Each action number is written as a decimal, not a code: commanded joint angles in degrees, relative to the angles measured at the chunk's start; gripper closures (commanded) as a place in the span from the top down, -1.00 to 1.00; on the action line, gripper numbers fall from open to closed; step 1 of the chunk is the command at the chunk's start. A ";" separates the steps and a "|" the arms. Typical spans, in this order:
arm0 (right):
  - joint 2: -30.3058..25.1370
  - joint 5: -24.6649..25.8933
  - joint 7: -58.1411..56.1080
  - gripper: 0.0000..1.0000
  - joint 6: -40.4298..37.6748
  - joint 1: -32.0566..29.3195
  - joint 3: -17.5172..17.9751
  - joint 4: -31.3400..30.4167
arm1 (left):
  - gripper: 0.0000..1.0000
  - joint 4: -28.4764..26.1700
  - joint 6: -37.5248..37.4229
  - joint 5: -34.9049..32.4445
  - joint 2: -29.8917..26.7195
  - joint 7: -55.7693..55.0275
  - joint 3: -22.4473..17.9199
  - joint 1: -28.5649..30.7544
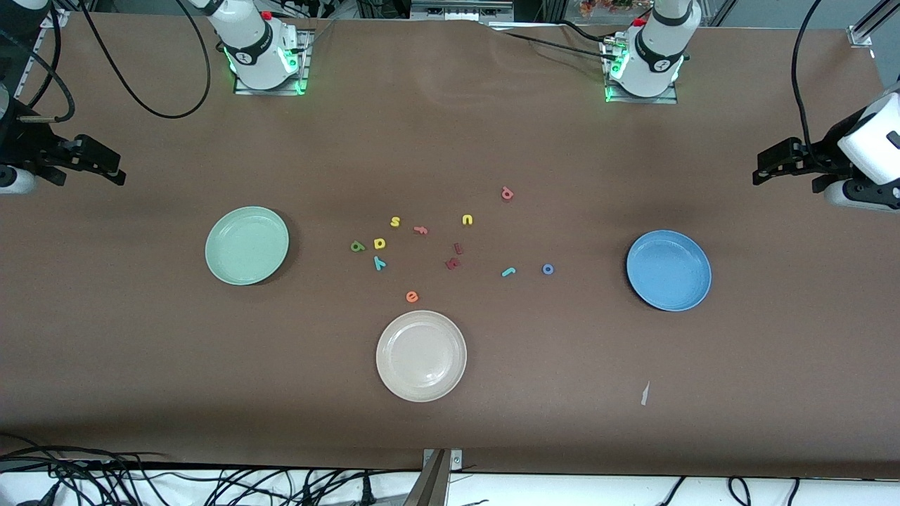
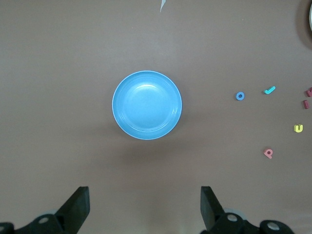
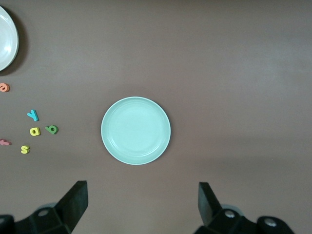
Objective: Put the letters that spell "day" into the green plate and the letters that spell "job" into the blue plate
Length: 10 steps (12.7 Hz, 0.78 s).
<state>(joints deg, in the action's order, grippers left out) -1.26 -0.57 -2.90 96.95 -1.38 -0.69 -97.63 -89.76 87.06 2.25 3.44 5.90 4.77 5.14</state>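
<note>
item: table with scattered foam letters and three plates; nothing sorted yet.

- green plate (image 1: 247,245): toward the right arm's end of the table, empty.
- blue plate (image 1: 669,270): toward the left arm's end, empty.
- cream plate (image 1: 421,355): nearest the front camera, between the other two, empty; not a target.
- "day" letters: dark green d (image 1: 358,246), yellow a (image 1: 380,243) just beside it, teal y (image 1: 380,263) a little nearer the camera; all grouped close, between the green plate and the middle of the table.
- "job" letters: teal j (image 1: 508,271) and blue o (image 1: 548,268) near each other, toward the blue plate; pinkish b (image 1: 507,193) lies apart from them, farther from the camera.
- distractors: yellow s (image 1: 395,222), yellow u (image 1: 467,220), pink f (image 1: 420,230), orange e (image 1: 412,296), two dark red pieces (image 1: 454,257) in the middle.
- right gripper (image 3: 141,204): raised over the table's edge at the right arm's end, looking down on the green plate; fingers spread wide, holding nothing.
- left gripper (image 2: 145,207): raised likewise at the left arm's end, over the blue plate's side; fingers spread wide, empty.

risks, as judged: the letters are tiny and flat, so a pinch may slip or skid them along the cloth. d, a and y lie so close that reaching one may nudge or catch its neighbour. yellow a may be confused with yellow s or u; teal y with teal j. b's upside-down lie invites misreading.
</note>
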 commanded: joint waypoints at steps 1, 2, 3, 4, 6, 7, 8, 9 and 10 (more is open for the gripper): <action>-1.20 0.40 -0.70 1.00 -0.54 -0.38 0.52 -0.81 | 1.00 0.29 0.21 1.18 0.42 0.43 0.07 0.05; -1.29 0.40 -0.62 1.00 -0.54 -0.38 0.52 -0.89 | 1.00 0.38 0.21 1.10 0.69 0.43 0.07 -0.13; -1.29 0.40 -0.70 1.00 -0.54 -0.38 0.52 -0.89 | 1.00 0.38 0.21 0.66 0.78 0.43 0.07 -0.48; -1.29 0.40 -0.70 1.00 -0.54 -0.38 0.52 -0.81 | 1.00 0.46 0.21 0.66 0.78 0.43 0.07 -0.57; -1.20 0.40 -0.70 1.00 -0.54 -0.38 0.52 -0.81 | 1.00 0.47 0.21 0.66 0.78 0.43 0.07 -0.48; -1.29 0.40 -0.70 1.00 -0.54 -0.38 0.52 -0.89 | 1.00 0.47 0.21 0.66 0.78 0.43 0.07 -0.48; -1.29 0.40 -0.70 1.00 -0.88 -0.38 0.52 -0.89 | 1.00 0.47 0.21 0.74 0.78 0.43 0.07 -0.48; -1.29 0.40 -0.70 1.00 -0.89 -0.38 0.52 -0.81 | 1.00 0.47 0.21 0.66 0.78 0.43 0.07 -0.48; -1.38 0.40 -0.70 1.00 -0.98 -0.38 0.43 -0.89 | 1.00 0.47 0.21 0.66 0.78 0.43 0.07 -0.48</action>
<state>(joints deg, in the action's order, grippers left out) -1.27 -0.57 -2.92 96.59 -1.37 -0.69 -97.63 -89.76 87.19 2.25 4.22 5.90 4.90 4.74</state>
